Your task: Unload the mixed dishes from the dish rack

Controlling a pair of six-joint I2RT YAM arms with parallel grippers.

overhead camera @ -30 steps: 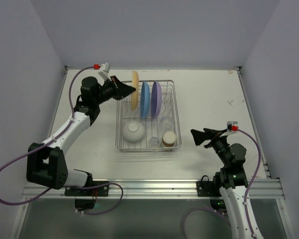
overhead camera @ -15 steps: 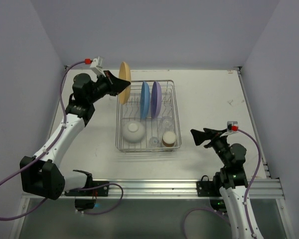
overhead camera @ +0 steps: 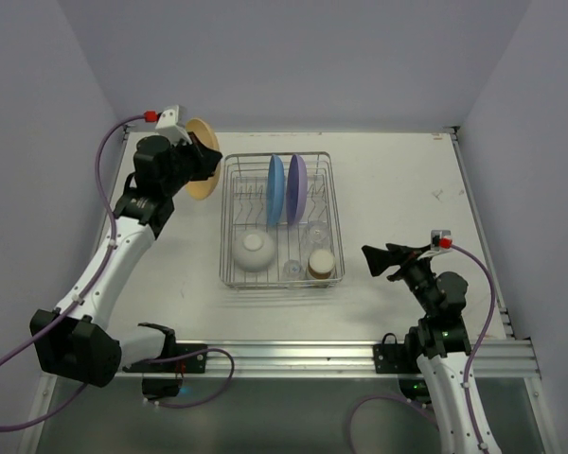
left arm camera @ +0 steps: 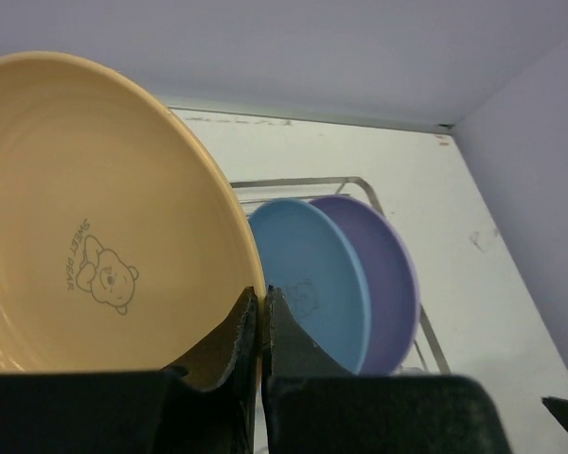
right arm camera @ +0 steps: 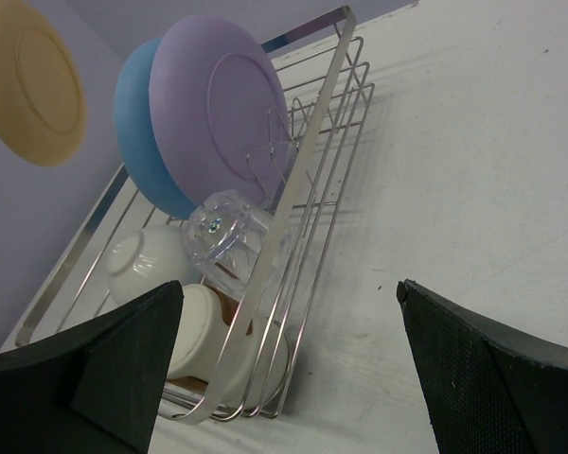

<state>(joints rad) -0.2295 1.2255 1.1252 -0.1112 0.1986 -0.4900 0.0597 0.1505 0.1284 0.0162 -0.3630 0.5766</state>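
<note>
My left gripper (overhead camera: 206, 163) is shut on the rim of the tan-orange plate (overhead camera: 201, 172) and holds it in the air just left of the dish rack (overhead camera: 229, 227). In the left wrist view the fingers pinch the plate's edge (left arm camera: 104, 227). The blue plate (overhead camera: 275, 189) and purple plate (overhead camera: 297, 187) stand upright in the rack. The white bowl (overhead camera: 254, 251), clear glasses (overhead camera: 314, 232) and the brown cup (overhead camera: 321, 264) sit in its near part. My right gripper (overhead camera: 381, 260) is open and empty, to the right of the rack.
Grey walls close in on the left, back and right of the white table (overhead camera: 398, 189). An aluminium rail (overhead camera: 293, 357) runs along the near edge.
My left gripper has lifted the tan-orange plate out of the rack and carried it left, clear of the rack's left edge. The right arm has not moved.
</note>
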